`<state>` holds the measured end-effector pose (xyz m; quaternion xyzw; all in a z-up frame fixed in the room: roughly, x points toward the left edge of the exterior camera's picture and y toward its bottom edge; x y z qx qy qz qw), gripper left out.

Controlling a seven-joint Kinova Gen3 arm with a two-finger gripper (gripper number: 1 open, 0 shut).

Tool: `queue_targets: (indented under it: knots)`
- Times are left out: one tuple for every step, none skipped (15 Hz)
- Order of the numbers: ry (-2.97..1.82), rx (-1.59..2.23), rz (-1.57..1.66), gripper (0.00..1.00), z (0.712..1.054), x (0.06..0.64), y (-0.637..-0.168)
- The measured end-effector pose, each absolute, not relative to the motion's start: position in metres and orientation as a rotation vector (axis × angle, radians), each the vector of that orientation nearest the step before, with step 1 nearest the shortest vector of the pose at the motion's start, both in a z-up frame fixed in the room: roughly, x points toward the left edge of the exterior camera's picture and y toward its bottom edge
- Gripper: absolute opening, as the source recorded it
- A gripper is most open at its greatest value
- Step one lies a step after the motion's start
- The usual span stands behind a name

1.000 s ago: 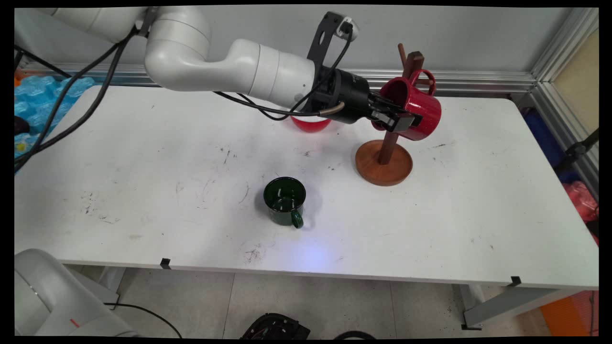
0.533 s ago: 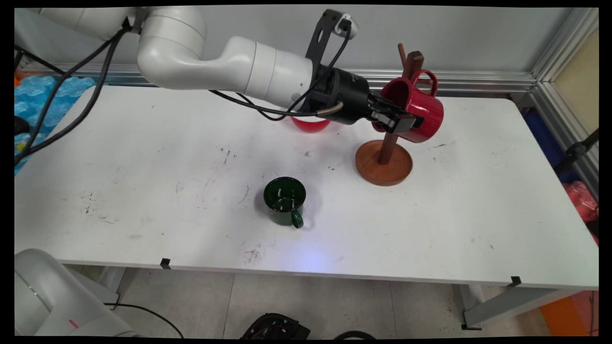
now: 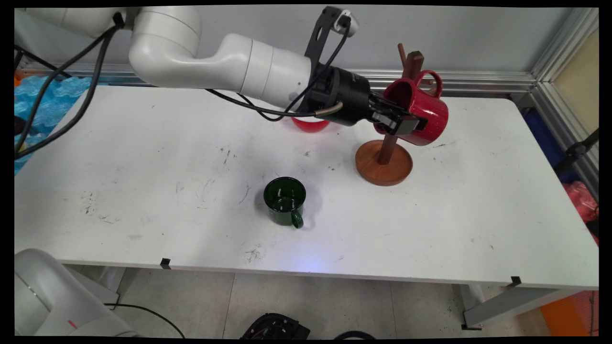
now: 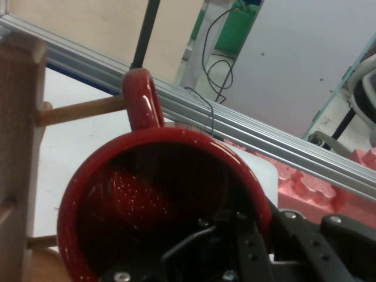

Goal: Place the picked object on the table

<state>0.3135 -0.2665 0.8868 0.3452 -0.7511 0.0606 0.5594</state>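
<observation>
While the white table takes up most of what I'm looking at, the busy bit is over at its far right side. The white arm reaches across from the upper left, almost level, with black cables drooping off it.

Next biggest thing is the wooden mug tree, a round base with an upright post and little pegs sticking out. Right up against the post is a red mug, tipped on its side with the mouth facing back toward the arm. Its handle is looped over one of the pegs; you can see that nicely from the hand camera, where the peg runs straight into the loop. I can't tell if the peg is actually carrying the weight or if the mug is just threaded on it.

The gripper is clamped on the red mug's rim, one finger inside the cup and the other outside against the wall, so the jaws are only about a wall-thickness apart. My guess is that sideways hold is what lets the handle line up with the peg.

Smaller stuff: a green mug sits upright near the middle of the table, well apart from the tree, handle pointing toward the near edge. A red bowl-ish thing peeks out behind the wrist, mostly hidden.
</observation>
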Motion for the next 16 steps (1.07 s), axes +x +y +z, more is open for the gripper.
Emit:
queue_targets:
  knots:
    - [-1.770, 0.812, 0.140, 0.00, 0.888, 0.313, -0.265]
    - [-1.769, 0.811, 0.138, 0.00, 0.890, 0.312, -0.264]
    - [-1.768, 0.810, 0.136, 0.00, 0.891, 0.312, -0.264]
    - [-1.767, 0.809, 0.134, 0.00, 0.892, 0.312, -0.263]
    - [-1.766, 0.808, 0.131, 0.00, 0.893, 0.311, -0.262]
    - [-1.765, 0.806, 0.129, 0.00, 0.895, 0.311, -0.261]
    - [-1.764, 0.805, 0.127, 0.00, 0.897, 0.311, -0.260]
    - [-1.764, 0.804, 0.126, 0.00, 0.897, 0.311, -0.259]
    - [-1.763, 0.803, 0.124, 0.00, 0.899, 0.311, -0.258]
    - [-1.763, 0.802, 0.122, 0.00, 0.900, 0.311, -0.257]
    - [-1.763, 0.801, 0.121, 0.00, 0.901, 0.311, -0.257]
    - [-1.762, 0.799, 0.119, 0.00, 0.903, 0.312, -0.256]
    - [-1.763, 0.797, 0.116, 0.00, 0.904, 0.312, -0.254]
    - [-1.763, 0.795, 0.112, 0.00, 0.905, 0.313, -0.253]
    - [-1.764, 0.794, 0.111, 0.00, 0.906, 0.313, -0.252]
    - [-1.765, 0.792, 0.107, 0.00, 0.907, 0.315, -0.250]
